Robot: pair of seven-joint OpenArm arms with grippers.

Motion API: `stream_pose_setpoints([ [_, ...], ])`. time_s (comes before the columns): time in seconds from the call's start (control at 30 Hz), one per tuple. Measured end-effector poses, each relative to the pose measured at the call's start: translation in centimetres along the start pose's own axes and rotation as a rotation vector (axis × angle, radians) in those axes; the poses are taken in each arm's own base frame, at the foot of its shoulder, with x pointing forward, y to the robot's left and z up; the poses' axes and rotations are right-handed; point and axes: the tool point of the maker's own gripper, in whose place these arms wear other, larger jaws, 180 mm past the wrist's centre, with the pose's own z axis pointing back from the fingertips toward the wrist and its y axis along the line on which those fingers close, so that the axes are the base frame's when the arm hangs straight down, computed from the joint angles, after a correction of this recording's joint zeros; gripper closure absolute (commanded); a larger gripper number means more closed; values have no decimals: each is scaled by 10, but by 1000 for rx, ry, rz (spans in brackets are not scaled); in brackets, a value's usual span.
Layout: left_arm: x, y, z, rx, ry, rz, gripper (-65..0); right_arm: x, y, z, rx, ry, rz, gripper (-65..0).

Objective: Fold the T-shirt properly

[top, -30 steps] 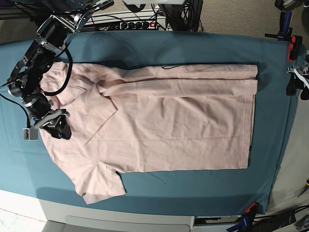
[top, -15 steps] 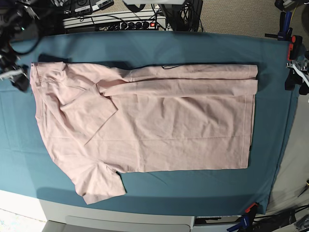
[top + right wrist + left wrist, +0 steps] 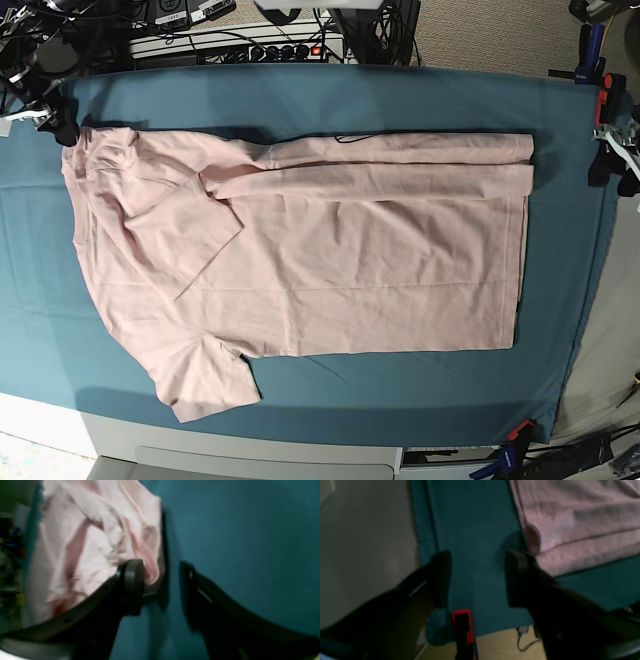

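Note:
The pale pink T-shirt (image 3: 320, 260) lies flat on the teal table cloth (image 3: 400, 390), plain side up. Its far long edge is folded in over the body, the far sleeve is tucked in, and the near sleeve (image 3: 205, 385) sticks out. My right gripper (image 3: 50, 118) is open beside the shirt's far left corner. In the right wrist view (image 3: 160, 590) one finger (image 3: 132, 587) is above the bunched pink cloth (image 3: 95, 542). My left gripper (image 3: 610, 160) is open and empty at the table's right edge. In the left wrist view (image 3: 477, 580) it hovers over teal cloth next to the shirt's hem corner (image 3: 570, 530).
Red clamps hold the cloth at the right edge (image 3: 605, 100) and the front right (image 3: 517, 432); one shows in the left wrist view (image 3: 461, 622). A power strip and cables (image 3: 240, 45) lie behind the table. The table's white front edge (image 3: 250, 450) is at the bottom.
My right gripper has left the shirt's collar area and drawn back to the far left corner, open. The shirt's left part now lies uncovered. The left gripper has barely moved.

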Motion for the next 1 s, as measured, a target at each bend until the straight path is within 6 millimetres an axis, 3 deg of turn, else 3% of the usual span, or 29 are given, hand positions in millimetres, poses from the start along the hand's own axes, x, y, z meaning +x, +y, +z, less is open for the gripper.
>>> stream_pose_setpoints([
  [0.37, 0, 0, 0, 0, 1, 0, -346, -4, 20, 0, 121, 4, 6, -245],
  [0.6, -1, 0, 0, 0, 3, 0, -346, -2, 22, 0, 133, -7, 2, -251],
  [0.73, -2, 0, 0, 0, 11, 0, -346, 5, 31, 3, 185, -46, 25, -323],
  [1.0, -3, 0, 0, 0, 18, 0, -346, -3, 21, 0, 130, 3, 45, -324],
])
